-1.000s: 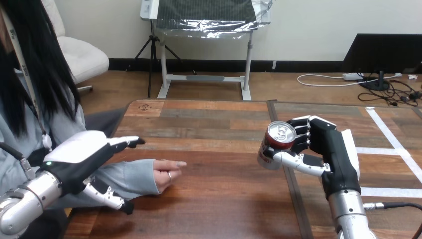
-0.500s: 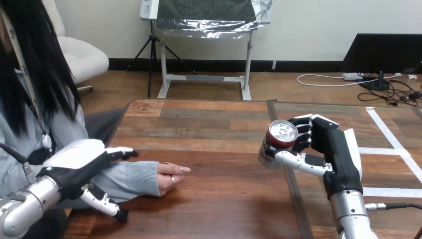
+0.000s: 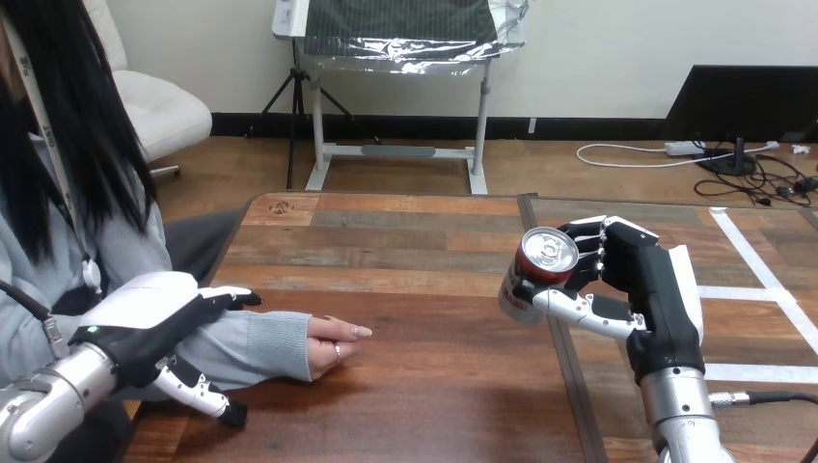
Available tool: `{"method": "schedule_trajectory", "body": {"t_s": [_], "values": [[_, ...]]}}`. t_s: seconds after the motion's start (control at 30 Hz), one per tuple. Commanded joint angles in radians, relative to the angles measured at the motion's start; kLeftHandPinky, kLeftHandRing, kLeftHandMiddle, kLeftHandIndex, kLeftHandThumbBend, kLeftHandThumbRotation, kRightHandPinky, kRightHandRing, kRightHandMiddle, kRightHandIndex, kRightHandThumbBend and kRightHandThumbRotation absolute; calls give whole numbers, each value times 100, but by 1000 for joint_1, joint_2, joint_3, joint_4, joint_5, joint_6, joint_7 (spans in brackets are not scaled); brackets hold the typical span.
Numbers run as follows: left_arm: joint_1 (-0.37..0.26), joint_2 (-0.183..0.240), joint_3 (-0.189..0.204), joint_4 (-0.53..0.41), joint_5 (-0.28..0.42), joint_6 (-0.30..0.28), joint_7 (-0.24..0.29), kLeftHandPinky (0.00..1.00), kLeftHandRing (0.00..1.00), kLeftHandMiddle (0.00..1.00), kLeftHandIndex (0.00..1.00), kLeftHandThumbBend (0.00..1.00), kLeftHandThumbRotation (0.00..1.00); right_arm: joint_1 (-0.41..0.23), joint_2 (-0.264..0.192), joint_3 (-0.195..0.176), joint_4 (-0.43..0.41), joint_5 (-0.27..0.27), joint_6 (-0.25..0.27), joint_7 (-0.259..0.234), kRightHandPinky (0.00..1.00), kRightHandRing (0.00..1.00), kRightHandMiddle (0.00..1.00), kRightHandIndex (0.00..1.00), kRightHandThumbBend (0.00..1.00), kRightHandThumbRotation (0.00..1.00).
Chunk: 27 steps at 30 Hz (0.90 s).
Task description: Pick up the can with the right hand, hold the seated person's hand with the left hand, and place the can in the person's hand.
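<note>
A red and silver can [image 3: 535, 275] hangs above the table [image 3: 434, 241], tilted with its top toward me. My right hand [image 3: 648, 289] is shut on it, fingers behind it and thumb across its front. At the left, the person's hand [image 3: 336, 342] rests on the table, fingers pointing right. My left hand [image 3: 154, 316] hovers over the person's grey-sleeved forearm [image 3: 246, 345], fingers straight above the sleeve and thumb spread below it, not closed round it.
White tape lines [image 3: 762, 280] cross the table's right part. A dark seam [image 3: 559, 338] runs front to back just under the can. The person sits close at the table's left edge.
My left hand has sunk lower and drawn back left over the person's sleeve. The person's hand has slid slightly right. The can has risen and shifted a little right in my right hand.
</note>
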Motion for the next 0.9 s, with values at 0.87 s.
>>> {"method": "schedule_trajectory", "body": {"t_s": [0.87], "values": [[-48, -27, -24, -96, -32, -29, 54, 45, 50, 54, 56, 97, 0, -19, 8, -3, -100, 3, -4, 11, 37, 42, 48, 51, 81, 0]]}}
